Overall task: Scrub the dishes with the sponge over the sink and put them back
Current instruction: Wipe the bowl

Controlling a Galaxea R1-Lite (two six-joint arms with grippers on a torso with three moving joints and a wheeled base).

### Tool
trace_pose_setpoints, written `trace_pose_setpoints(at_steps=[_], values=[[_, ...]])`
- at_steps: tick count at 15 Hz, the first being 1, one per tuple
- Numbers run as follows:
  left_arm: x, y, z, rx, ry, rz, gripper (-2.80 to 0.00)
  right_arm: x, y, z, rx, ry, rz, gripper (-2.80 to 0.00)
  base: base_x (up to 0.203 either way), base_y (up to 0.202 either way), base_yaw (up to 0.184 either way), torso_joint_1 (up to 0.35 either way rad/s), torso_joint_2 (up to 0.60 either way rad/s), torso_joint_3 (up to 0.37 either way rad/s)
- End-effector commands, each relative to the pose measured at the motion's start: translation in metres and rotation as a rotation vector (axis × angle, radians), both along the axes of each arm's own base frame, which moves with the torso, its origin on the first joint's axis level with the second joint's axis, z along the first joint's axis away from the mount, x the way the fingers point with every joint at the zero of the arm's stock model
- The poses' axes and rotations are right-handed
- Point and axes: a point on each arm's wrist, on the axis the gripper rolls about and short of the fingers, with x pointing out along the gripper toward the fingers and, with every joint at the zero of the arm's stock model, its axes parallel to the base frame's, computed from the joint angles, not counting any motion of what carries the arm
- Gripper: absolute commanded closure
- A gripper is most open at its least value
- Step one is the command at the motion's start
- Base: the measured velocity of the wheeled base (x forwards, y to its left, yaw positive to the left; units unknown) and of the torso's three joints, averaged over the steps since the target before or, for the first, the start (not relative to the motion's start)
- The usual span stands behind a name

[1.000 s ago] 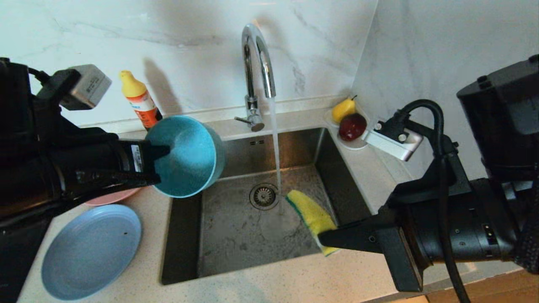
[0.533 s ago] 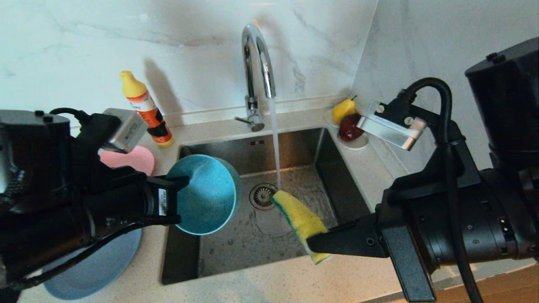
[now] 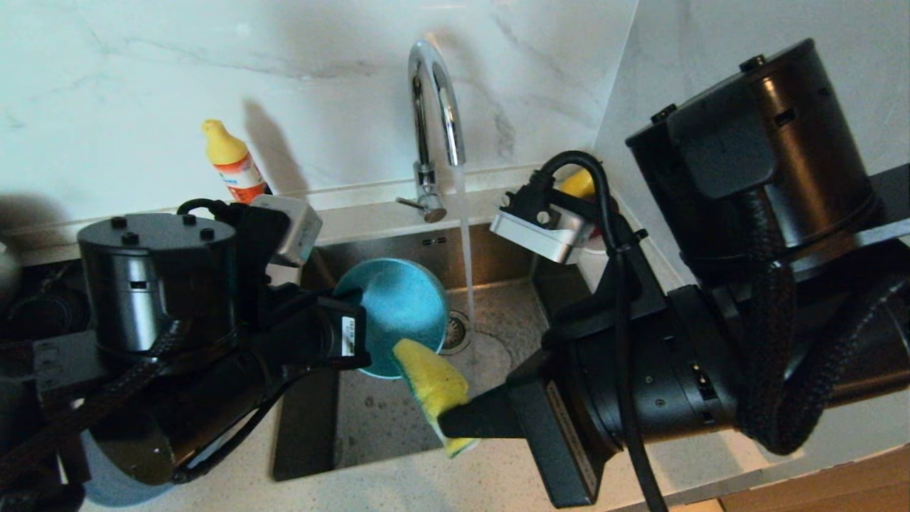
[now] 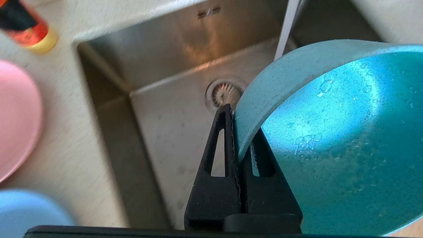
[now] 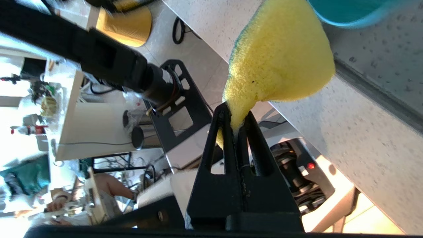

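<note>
**Pincers loaded, bowl scrub about to start**

Left pincer [image 4: 236, 132] is clamped on the rim of the teal bowl [image 3: 398, 313], holding it tipped on edge over the sink [image 3: 498, 299], its hollow turned toward the sponge. Right pincer [image 5: 236, 124] is pinched tight on one end of the yellow sponge [image 3: 432, 380], free end sticking out past the fingertips toward the bowl. In the head view the sponge overlaps the bowl's lower rim; can't confirm actual contact from any view.

Tap [image 3: 434, 107] is running, stream falling just beyond the bowl on the side away from the left pincer, landing near the drain strainer [image 3: 455, 333]. Droplets sit on the bowl's inner face in the left wrist view, so it's wet.

Status, as a judgement:
- Both pickups done, both items over the basin.
- Bowl scrub: at or just before first contact.
- Pink plate [image 4: 16, 119] and pale-blue plate [image 4: 29, 211] lie on the desk [image 4: 66, 145] well behind the left pincer, apparently untouched.
- Left: scrub bowl, return it to the desk, then both plates.

Roughly early stage; most of the job remains.
</note>
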Motion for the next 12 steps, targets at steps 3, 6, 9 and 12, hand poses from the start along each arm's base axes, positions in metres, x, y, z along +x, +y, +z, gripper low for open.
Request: trace_pose_setpoints(at_steps=[3,6,9,12], values=[[0.009,-0.016,-0.015,-0.033,-0.044,-0.007,0.00,0.014,0.022,-0.014,-0.035,0.036,-0.004,0.00,0.000,0.000,0.000,0.000,0.00,0.000],[0.003,-0.019,-0.018,-0.029,-0.041,-0.025,0.00,0.029,0.020,-0.014,-0.034,0.032,-0.055,0.00,0.000,0.000,0.000,0.000,0.00,0.000],[0.001,-0.018,-0.021,-0.019,-0.032,-0.026,0.00,0.047,0.010,-0.013,-0.028,0.036,-0.114,0.00,0.000,0.000,0.000,0.000,0.00,0.000],[-0.004,-0.016,-0.022,-0.029,-0.038,-0.032,0.00,0.053,0.006,-0.012,-0.009,0.058,-0.150,0.00,0.000,0.000,0.000,0.000,0.00,0.000]])
